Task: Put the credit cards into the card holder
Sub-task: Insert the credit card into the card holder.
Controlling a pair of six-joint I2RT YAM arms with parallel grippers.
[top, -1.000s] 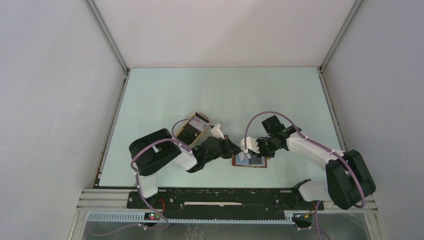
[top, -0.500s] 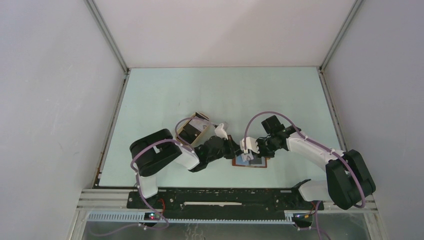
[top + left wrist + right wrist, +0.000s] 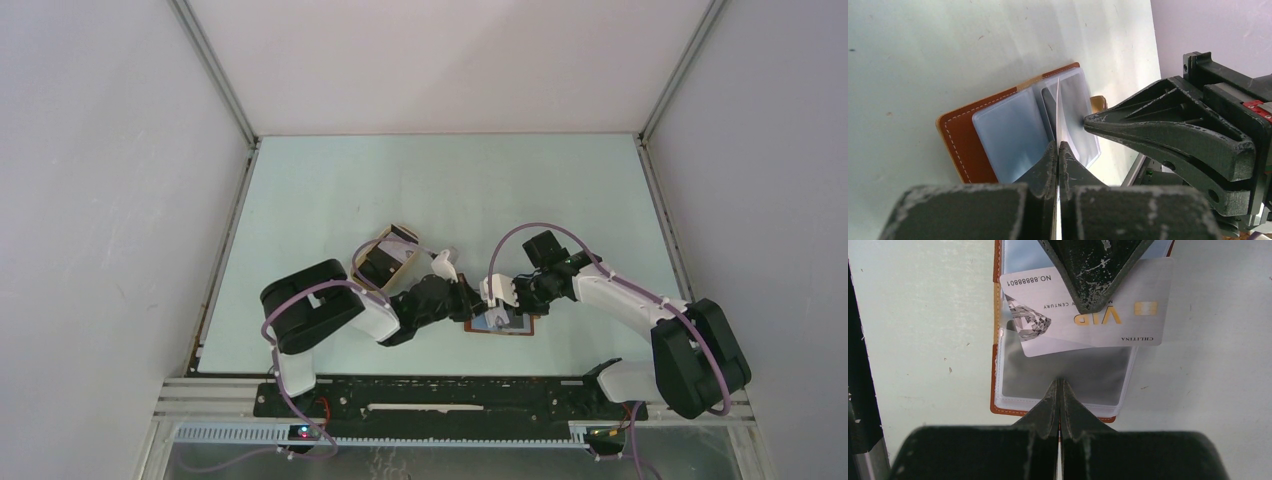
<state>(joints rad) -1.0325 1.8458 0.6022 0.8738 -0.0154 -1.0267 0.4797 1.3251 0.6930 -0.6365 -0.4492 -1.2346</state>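
Plainly open — reddish-brown card holder (image 3: 960,140), clear sleeves (image 3: 1008,135) — VIP card (image 3: 1108,332) aslant.

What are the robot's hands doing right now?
Left hand: closed, holding a credit card.
Right hand: closed; cannot tell if it holds anything.

Brown card holder (image 3: 1063,372) open flat; silver VIP card (image 3: 1108,332) tilted over it.

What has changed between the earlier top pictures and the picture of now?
The left end effector, shut on a silver VIP card, moved slightly to the right, closer over the open card holder. Nothing was taken hold of or let go. The right end effector stayed shut at the holder's clear sleeve, and the card holder stayed in place.
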